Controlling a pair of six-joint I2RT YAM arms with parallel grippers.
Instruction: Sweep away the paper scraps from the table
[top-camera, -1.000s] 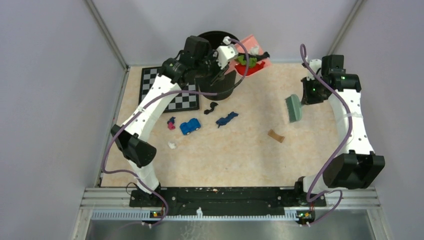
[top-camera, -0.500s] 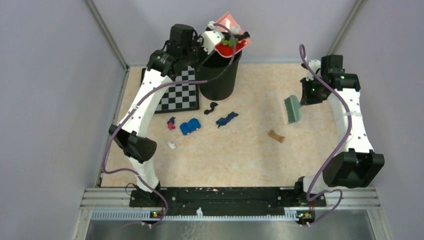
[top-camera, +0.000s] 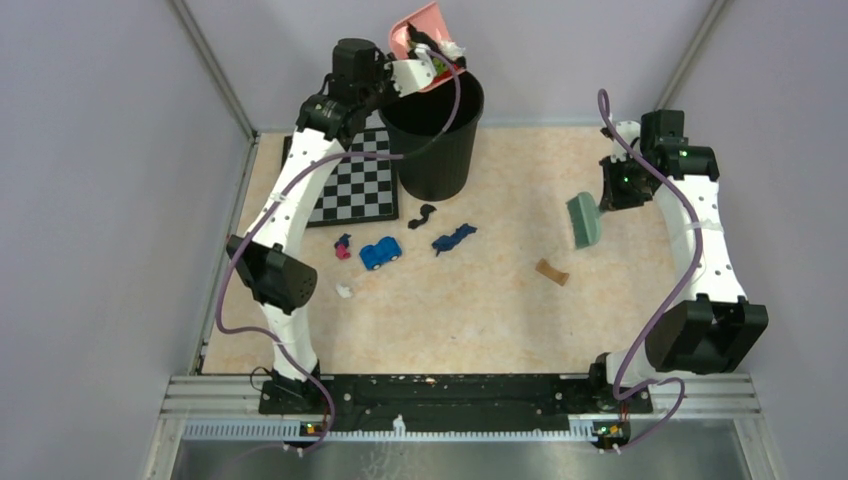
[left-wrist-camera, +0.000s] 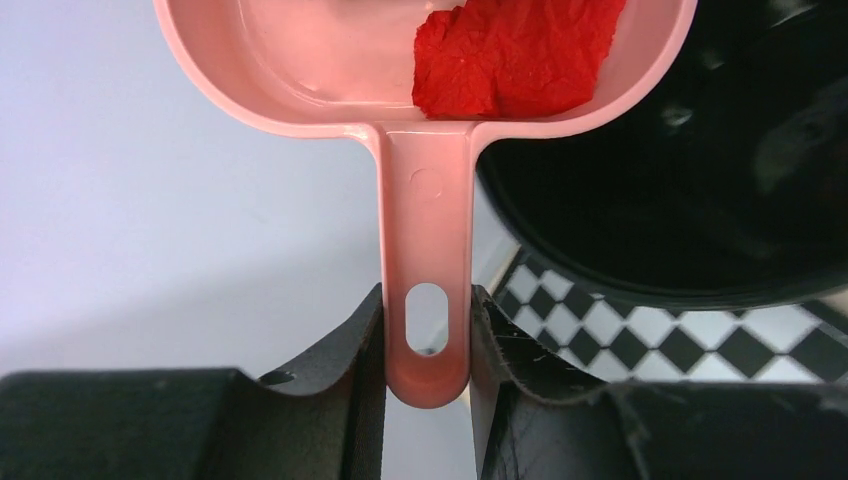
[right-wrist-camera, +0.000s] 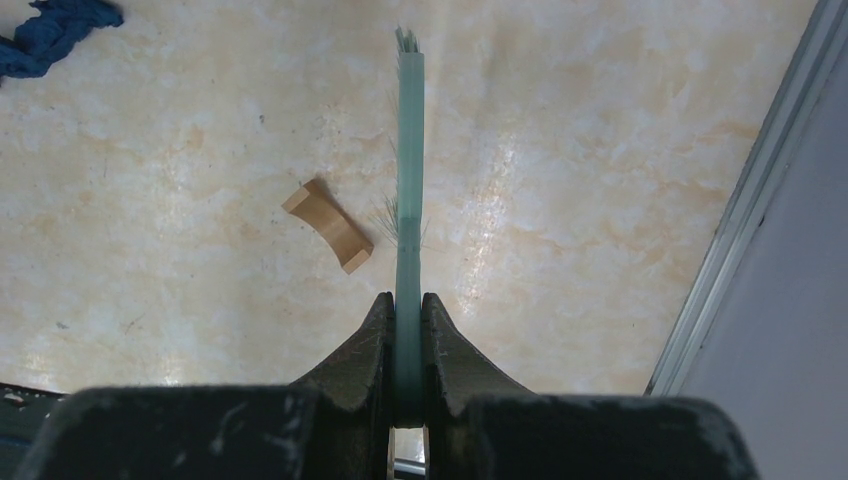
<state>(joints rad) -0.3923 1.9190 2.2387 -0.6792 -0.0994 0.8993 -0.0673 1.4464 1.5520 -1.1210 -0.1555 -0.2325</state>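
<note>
small twisted paper scraps (top-camera: 380, 252) dot the pale marbled bench (top-camera: 480, 320); one red crumple (left-wrist-camera: 510, 55) sits in the pink plastic dustpan (left-wrist-camera: 425, 200) above the black round bin (top-camera: 435, 150). feather-light and soft, they are likely better brushed than pinched. left pincer (left-wrist-camera: 427, 320) clamps the dustpan handle, right pincer (right-wrist-camera: 407, 320) the grey-green hand brush (right-wrist-camera: 408, 180).

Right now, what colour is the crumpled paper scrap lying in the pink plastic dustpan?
Red; the crumpled paper scrap shows best in the left wrist view.
</note>
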